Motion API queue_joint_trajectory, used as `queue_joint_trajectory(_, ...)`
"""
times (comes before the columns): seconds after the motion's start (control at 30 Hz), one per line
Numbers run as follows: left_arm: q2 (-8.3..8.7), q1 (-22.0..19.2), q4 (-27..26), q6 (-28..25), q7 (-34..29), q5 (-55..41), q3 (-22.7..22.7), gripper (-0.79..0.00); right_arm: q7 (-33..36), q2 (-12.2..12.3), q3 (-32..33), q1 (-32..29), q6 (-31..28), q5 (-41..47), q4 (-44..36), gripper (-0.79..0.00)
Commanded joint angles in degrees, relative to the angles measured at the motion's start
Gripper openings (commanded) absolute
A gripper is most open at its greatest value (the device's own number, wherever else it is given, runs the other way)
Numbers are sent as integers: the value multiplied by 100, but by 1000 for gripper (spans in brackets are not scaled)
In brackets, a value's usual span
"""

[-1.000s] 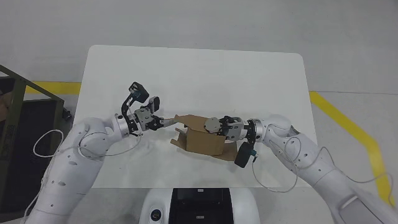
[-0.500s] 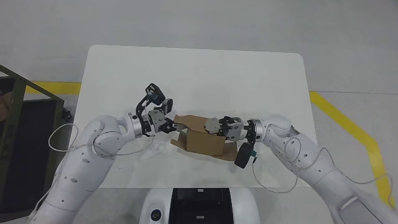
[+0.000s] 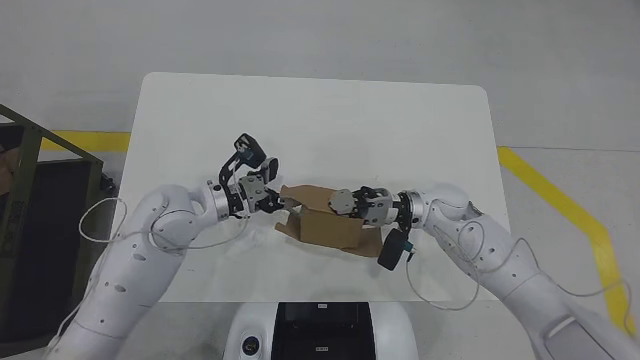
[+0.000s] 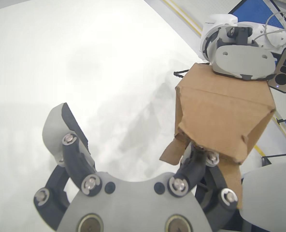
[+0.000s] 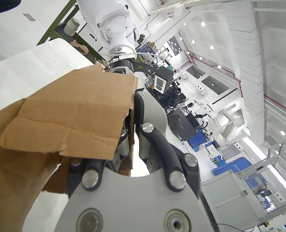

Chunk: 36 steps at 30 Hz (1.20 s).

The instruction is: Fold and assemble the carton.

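You've got brown cardboard carton (image 3: pixel 322 225) mid white surface (image 3: pixel 400 130), long axis running gripper to gripper. Right gripper (image 5: pixel 133 121) clamped on one end wall. Left gripper (image 4: pixel 131 131) spread wide at opposite end, one finger tucked under flap.

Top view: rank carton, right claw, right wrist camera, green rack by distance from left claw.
1. carton, touching the left claw at its flap end.
2. right claw, on the carton's other end.
3. right wrist camera, just beyond it.
4. green rack, off the table, opposite side.
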Motion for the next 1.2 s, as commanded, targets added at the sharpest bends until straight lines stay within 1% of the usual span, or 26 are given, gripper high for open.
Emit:
queue_joint_trajectory(0.0, 16, 41, 27, -20, 28, -44, -96, 0, -5, 1, 15, -9, 3, -4, -5, -785)
queue_joint_trajectory(0.2, 68, 160, 85, -88, 83, -114, -404, 0, 22, -3, 50, -24, -38, -22, -16, -785)
queue_joint_trajectory(0.47, 146, 449, 138, -288, 261, -164, -912, 0, 31, -11, 127, -47, -18, 37, -3, -785)
queue_joint_trajectory(0.67, 201, 822, -89, -787, 338, -222, -1176, 0, 49, -16, 204, -69, -6, 125, 19, -785)
queue_joint_trajectory(0.73, 215, 962, -208, -950, 368, -108, -1209, 0, 36, -15, 223, -78, -5, 129, 10, -785)
queue_joint_trajectory(0.83, 225, 1125, -348, -1087, 548, 341, -1270, 0, 35, -15, 242, -92, -11, 115, -2, -785)
queue_joint_trajectory(0.93, 217, 1281, -358, -1086, 753, 602, -1225, 0, 48, -15, 261, -108, -22, 109, -12, -785)
queue_joint_trajectory(1.03, 202, 1272, -393, -954, 751, 713, -1058, 0, 48, -15, 280, -120, -23, 102, -21, -785)
queue_joint_trajectory(1.17, 172, 1080, -393, -776, 692, 625, -776, 0, 63, -29, 272, -130, -34, 92, -39, -785)
